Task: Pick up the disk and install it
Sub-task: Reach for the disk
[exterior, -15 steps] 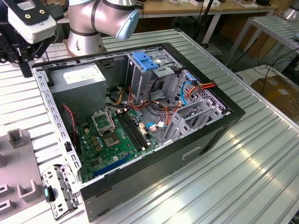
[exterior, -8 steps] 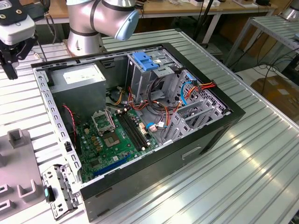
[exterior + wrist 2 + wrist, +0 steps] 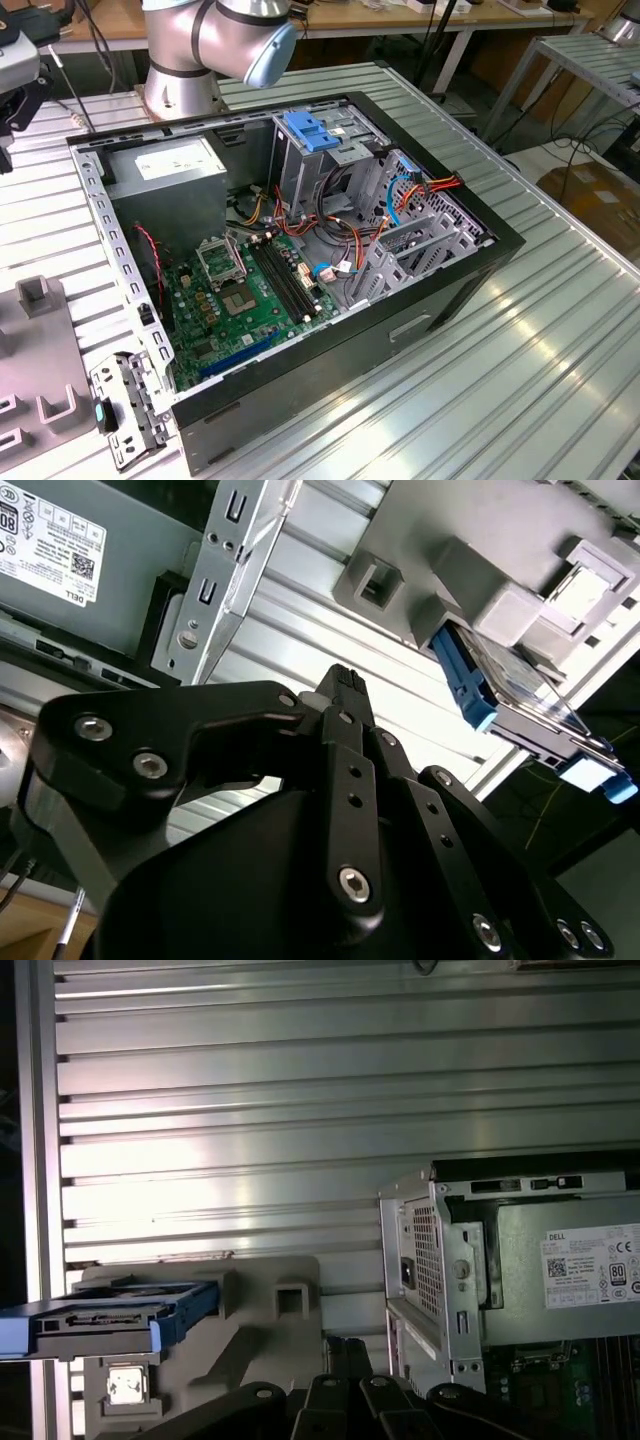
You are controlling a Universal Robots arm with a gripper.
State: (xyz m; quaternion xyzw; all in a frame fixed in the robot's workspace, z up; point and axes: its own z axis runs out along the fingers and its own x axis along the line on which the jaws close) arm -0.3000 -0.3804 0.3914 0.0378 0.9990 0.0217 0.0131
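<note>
Gripper point(image 3: 340, 695) linkage sits nearest the lens in the second wrist view, hanging over bare ribs of the aluminium table point(image 3: 560, 330). The gripper is closed, and it touches nothing. Open PC case point(image 3: 420, 330) takes the table's middle, with the power supply point(image 3: 170, 170) in its back corner and the drive cage point(image 3: 315, 135) beside that. Grey holder point(image 3: 480, 570) sits out by a table edge, just a narrow gap from the case. The disk point(image 3: 510, 695) is parked in that holder, grey body tilted, blue rails point(image 3: 462, 680) along its long sides, one end poking out past the table edge. Reads as the approach for the pick: disk not grasped, gripper near but clear of it. To do it well, square the wrist to the disk's long axis before closing in. Clamp on the rigid sides, not the flat face. Stay clear of the holder's posts, and draw the disk out along its slot so the rails don't bind.
</note>
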